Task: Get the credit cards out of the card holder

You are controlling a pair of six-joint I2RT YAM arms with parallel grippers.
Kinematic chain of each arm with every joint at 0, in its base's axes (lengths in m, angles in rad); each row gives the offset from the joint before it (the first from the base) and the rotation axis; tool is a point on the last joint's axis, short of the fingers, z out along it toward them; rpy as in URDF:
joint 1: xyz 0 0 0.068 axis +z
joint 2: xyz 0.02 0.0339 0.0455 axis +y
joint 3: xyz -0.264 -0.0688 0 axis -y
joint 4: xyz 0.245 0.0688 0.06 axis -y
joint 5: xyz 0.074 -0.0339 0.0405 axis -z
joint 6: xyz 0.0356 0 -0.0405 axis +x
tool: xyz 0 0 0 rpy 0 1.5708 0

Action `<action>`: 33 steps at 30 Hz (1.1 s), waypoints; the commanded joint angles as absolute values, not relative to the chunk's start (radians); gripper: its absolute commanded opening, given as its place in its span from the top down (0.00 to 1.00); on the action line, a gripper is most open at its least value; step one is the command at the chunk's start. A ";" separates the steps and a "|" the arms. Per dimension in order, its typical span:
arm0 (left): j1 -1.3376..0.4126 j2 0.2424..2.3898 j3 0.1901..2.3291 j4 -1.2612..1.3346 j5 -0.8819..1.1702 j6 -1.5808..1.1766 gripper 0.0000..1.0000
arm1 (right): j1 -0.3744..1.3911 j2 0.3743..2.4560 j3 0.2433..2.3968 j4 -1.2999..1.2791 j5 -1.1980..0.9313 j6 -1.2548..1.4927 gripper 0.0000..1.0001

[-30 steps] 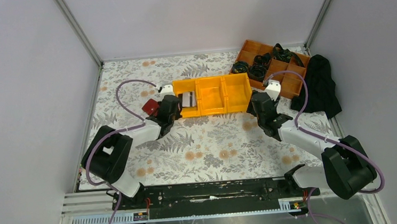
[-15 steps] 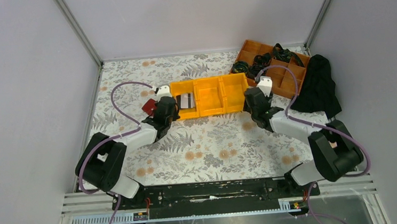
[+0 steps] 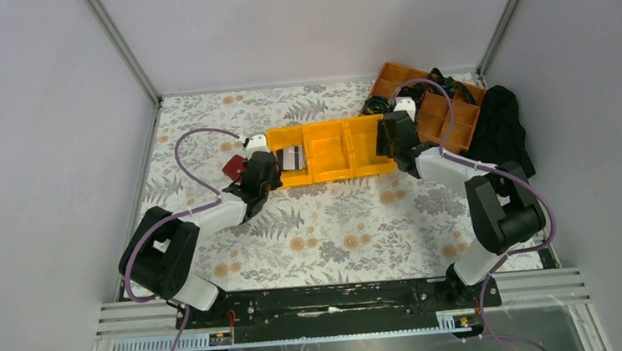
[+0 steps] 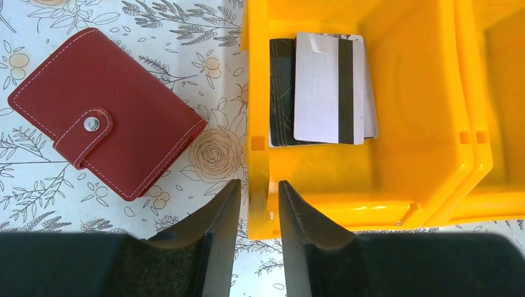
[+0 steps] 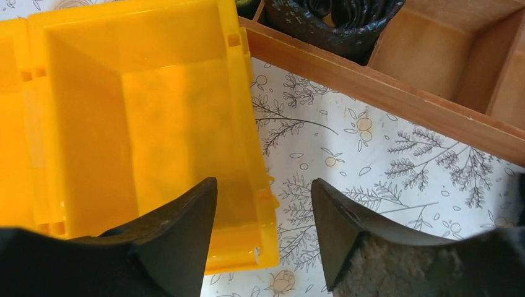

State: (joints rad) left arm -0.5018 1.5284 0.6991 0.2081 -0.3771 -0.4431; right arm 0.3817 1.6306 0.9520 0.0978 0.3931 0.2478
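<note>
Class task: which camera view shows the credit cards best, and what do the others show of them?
Left wrist view: the credit cards lie stacked in the yellow bin's end compartment, a grey-white striped one over black ones. Top external shows only a tiny pale patch there; right wrist shows none.

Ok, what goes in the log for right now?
cards in left end of bin | holder shut, beside bin | left fingers astride bin wall, grip unclear | right fingers open astride right wall
</note>
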 commanded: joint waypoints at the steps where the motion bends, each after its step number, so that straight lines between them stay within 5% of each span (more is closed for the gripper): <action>1: -0.495 1.516 0.718 0.230 -0.380 -0.455 0.63 | 0.333 1.637 0.944 0.166 0.216 0.196 0.34; 3: -0.494 1.518 0.725 0.228 -0.372 -0.460 0.62 | 0.330 1.642 0.944 0.163 0.207 0.192 0.36; 12: -0.494 1.557 0.765 0.206 -0.346 -0.472 0.63 | 0.313 1.687 0.945 0.171 0.075 0.207 0.74; 18: -0.493 1.557 0.766 0.190 -0.332 -0.472 0.79 | 0.311 1.671 0.934 0.132 0.074 0.235 0.93; 33: -0.499 1.393 0.627 0.149 -0.270 -0.538 0.81 | 0.312 1.482 0.796 0.079 0.031 0.301 1.00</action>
State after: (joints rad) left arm -0.4847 1.4403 0.6579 0.1474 -0.3279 -0.4805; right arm 0.3000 1.5463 0.8299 0.1326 0.0875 0.2245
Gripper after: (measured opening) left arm 0.207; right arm 0.195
